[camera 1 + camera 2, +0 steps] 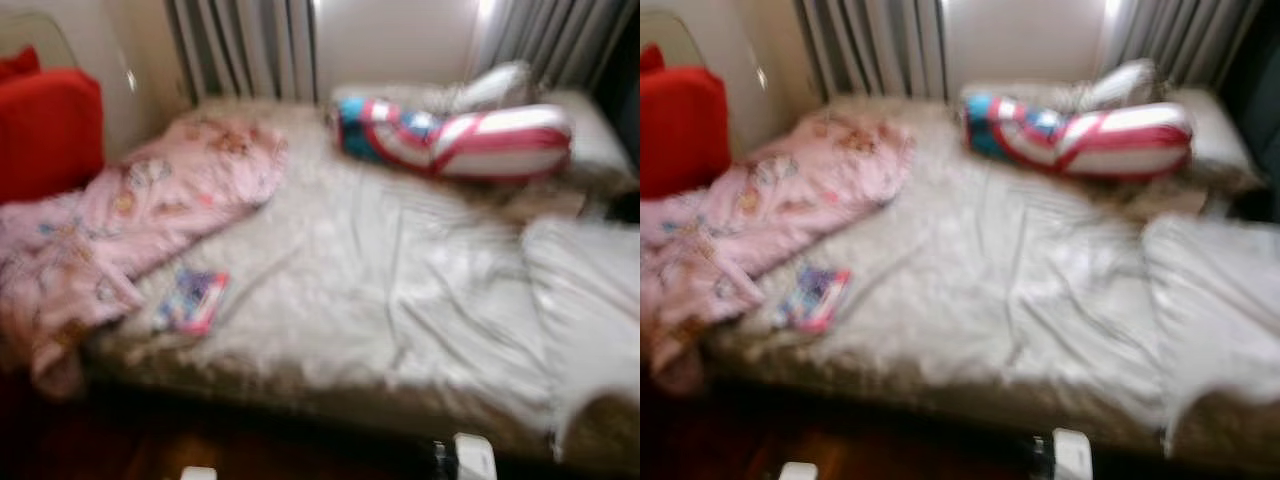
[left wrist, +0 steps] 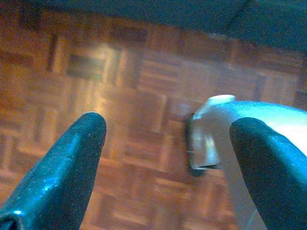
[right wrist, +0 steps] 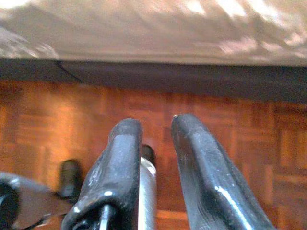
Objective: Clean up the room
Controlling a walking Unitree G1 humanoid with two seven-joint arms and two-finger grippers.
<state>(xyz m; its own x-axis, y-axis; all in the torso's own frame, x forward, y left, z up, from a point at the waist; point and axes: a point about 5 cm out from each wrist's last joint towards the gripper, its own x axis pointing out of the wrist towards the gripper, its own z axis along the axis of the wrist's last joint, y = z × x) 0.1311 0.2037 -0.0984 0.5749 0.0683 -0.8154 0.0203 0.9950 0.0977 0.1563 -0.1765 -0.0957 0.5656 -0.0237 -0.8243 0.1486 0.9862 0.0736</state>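
- Bed [image 1: 400, 330]: one, the landmark here, with a rumpled pale sheet. The head views are blurred, so any reach judged from them could land off target.
- Pink blanket [image 1: 130, 220]: one, heaped on the bed's left side and spilling over its left front corner. A pull on only one fold would likely drag it further toward the floor instead of straightening it.
- Striped pillow [image 1: 450, 135]: one, red, white and blue, lying across the head of the bed near the curtains [image 1: 240, 45]. It looks bulky for a two-finger pinch and could slip.
- Red cushions [image 1: 45, 125]: two, off the bed's left side beyond the blanket.
- Small colourful booklet [image 1: 190, 300]: one, flat on the sheet near the bed's front edge, just beside the blanket. Fingers may catch the sheet with it.
- Left gripper [image 2: 168, 158]: hanging over the wooden floor before the bed, fingers spread wide, nothing held.
- Right gripper [image 3: 156, 143]: low by the bed's dark base, fingers a narrow gap apart, empty.
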